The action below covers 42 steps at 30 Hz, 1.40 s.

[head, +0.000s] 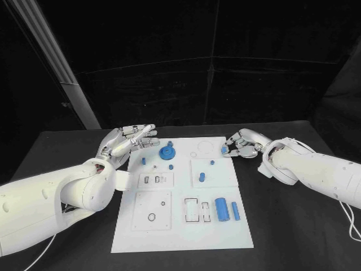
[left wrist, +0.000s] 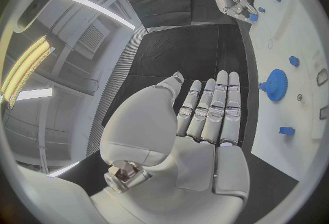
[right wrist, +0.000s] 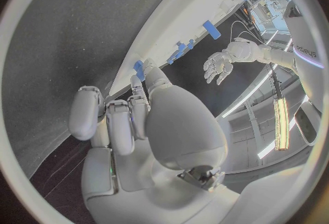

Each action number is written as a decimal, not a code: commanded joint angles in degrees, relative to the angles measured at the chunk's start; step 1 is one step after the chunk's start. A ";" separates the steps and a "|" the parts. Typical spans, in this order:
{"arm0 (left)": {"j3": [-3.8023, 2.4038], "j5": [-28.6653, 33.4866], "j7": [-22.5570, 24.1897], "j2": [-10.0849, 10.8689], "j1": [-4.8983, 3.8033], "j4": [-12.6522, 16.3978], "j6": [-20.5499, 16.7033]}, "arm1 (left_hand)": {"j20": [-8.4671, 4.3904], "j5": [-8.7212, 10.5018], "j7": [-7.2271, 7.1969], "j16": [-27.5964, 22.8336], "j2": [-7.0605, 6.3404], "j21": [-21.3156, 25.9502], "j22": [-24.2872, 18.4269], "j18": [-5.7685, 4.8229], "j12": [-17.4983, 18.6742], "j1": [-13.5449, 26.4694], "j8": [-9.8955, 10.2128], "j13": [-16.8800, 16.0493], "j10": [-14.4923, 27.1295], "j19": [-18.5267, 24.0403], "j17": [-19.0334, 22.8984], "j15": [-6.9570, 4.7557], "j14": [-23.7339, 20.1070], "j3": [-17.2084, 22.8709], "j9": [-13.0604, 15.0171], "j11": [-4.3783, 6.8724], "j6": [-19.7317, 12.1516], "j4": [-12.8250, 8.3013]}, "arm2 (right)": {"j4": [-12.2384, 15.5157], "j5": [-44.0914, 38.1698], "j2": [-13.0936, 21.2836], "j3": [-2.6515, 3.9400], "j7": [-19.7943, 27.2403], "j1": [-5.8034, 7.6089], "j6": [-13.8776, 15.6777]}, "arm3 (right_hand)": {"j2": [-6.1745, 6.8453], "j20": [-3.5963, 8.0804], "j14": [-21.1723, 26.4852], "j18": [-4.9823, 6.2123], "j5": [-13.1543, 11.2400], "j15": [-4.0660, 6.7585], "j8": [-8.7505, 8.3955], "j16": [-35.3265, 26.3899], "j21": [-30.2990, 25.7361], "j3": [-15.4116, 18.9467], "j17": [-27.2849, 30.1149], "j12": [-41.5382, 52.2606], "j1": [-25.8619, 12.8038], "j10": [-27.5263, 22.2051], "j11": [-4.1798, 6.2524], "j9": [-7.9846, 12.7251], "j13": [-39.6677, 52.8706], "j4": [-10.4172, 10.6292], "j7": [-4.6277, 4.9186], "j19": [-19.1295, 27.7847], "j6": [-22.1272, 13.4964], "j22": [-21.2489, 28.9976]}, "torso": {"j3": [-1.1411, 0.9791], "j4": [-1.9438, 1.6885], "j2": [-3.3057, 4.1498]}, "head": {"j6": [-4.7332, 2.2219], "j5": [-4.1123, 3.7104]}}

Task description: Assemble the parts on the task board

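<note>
While the left hand (head: pixel 130 139) hovers at the board's (head: pixel 180 237) far left corner with fingers (left wrist: pixel 213 108) straight, spread and grasping nothing, a blue gear (head: pixel 167 152) stands on the board just beside it. At the board's far right corner, the right hand (head: pixel 244 144) pinches a small blue part (head: pixel 225 150).

My bench (head: pixel 58 152) is black and the task board (head: pixel 180 237) on it white. The gear (head: pixel 167 152), cylinder (head: pixel 221 209) and small peg (head: pixel 202 176) are blue. My left hand (head: pixel 132 139) and right hand (head: pixel 241 144) are silver.
</note>
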<state>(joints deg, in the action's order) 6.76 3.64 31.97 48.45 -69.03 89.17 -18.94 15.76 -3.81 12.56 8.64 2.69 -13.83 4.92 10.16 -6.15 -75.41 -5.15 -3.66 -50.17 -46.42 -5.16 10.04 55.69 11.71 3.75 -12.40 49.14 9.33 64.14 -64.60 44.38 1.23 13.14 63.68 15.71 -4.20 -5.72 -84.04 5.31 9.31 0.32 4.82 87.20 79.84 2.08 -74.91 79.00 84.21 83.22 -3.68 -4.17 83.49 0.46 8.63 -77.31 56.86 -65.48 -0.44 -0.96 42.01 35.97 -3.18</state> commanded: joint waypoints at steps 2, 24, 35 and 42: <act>-0.03 -0.15 0.33 0.00 -0.07 0.14 0.75 | 0.27 0.03 2.68 -0.19 -0.15 0.16 -0.11 0.25 0.23 0.25 0.41 0.06 0.32 0.02 0.06 -0.16 -0.20 0.30 -0.05 -0.09 -0.24 0.09 | 0.00 -0.93 -0.14 0.03 0.27 0.09 -1.13 | 0.40 0.09 -4.67 -0.52 -0.17 0.26 0.10 0.22 0.31 -0.34 -9.23 0.26 -0.16 0.16 0.03 0.07 -2.59 -0.17 0.13 -0.43 0.41 -0.07 | -0.03 -0.05 -0.01 | 0.15 -0.08; -0.03 -0.15 -0.11 0.02 -0.07 0.26 1.06 | 0.29 0.01 2.76 -0.33 -0.26 0.25 -0.20 0.23 0.40 0.30 0.65 0.09 0.59 0.02 0.10 -0.10 -0.24 0.52 -0.12 -0.17 -1.02 -0.08 | -0.62 -1.12 -0.83 0.03 -0.40 0.09 0.47 | 1.82 -0.14 -4.61 -0.47 -0.64 -0.11 -1.31 0.09 0.14 -0.57 -9.02 -0.59 -1.79 -0.42 -0.49 0.50 -3.28 -1.01 0.73 -0.19 -2.04 0.30 | -0.06 0.01 -0.01 | 0.22 -0.16; -0.03 -0.15 -0.24 0.04 -0.07 0.34 1.24 | 0.29 0.01 2.76 -0.33 -0.26 0.25 -0.20 0.23 0.40 0.30 0.65 0.09 0.59 0.02 0.10 -0.10 -0.24 0.52 -0.12 -0.17 -1.02 -0.08 | -0.70 -1.12 -1.36 0.03 -0.23 0.09 0.13 | 1.74 -0.43 -4.62 -0.45 -0.57 -0.37 -0.83 0.11 0.11 -1.15 -9.09 -0.74 -2.19 -0.60 -0.74 0.29 -3.42 -1.65 0.96 -0.12 -3.19 0.36 | -0.05 0.01 -0.02 | 0.19 -0.19; -0.03 -0.16 -0.30 0.03 -0.07 0.48 1.25 | 0.29 0.01 2.76 -0.33 -0.26 0.25 -0.20 0.23 0.40 0.30 0.65 0.09 0.59 0.02 0.10 -0.10 -0.24 0.52 -0.12 -0.17 -1.02 -0.08 | -0.63 -1.12 -1.48 0.03 0.01 0.09 -0.33 | 1.08 -0.35 -4.67 -0.48 -0.55 -0.19 0.00 0.18 0.24 -2.07 -9.28 -0.21 -2.36 -0.23 -0.46 0.00 -3.01 -2.08 0.64 -0.27 -1.29 0.08 | -0.07 0.03 -0.02 | -0.01 -0.24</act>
<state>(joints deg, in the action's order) 6.76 3.64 31.54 48.49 -69.03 89.48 -18.57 15.76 -3.81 12.57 8.64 2.69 -13.83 4.78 10.16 -5.92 -75.41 -4.69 -3.66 -49.97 -46.42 -5.12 10.04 55.70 11.88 3.70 -12.61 48.51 9.16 63.44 -65.59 42.95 1.24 12.70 63.68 15.57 -2.95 -5.95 -84.03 5.32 9.01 0.31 4.49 87.20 79.84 0.34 -74.91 78.56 82.06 82.69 -4.21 -4.13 80.85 -1.62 9.19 -77.53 55.24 -65.36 -0.51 -0.95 42.00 36.02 -3.40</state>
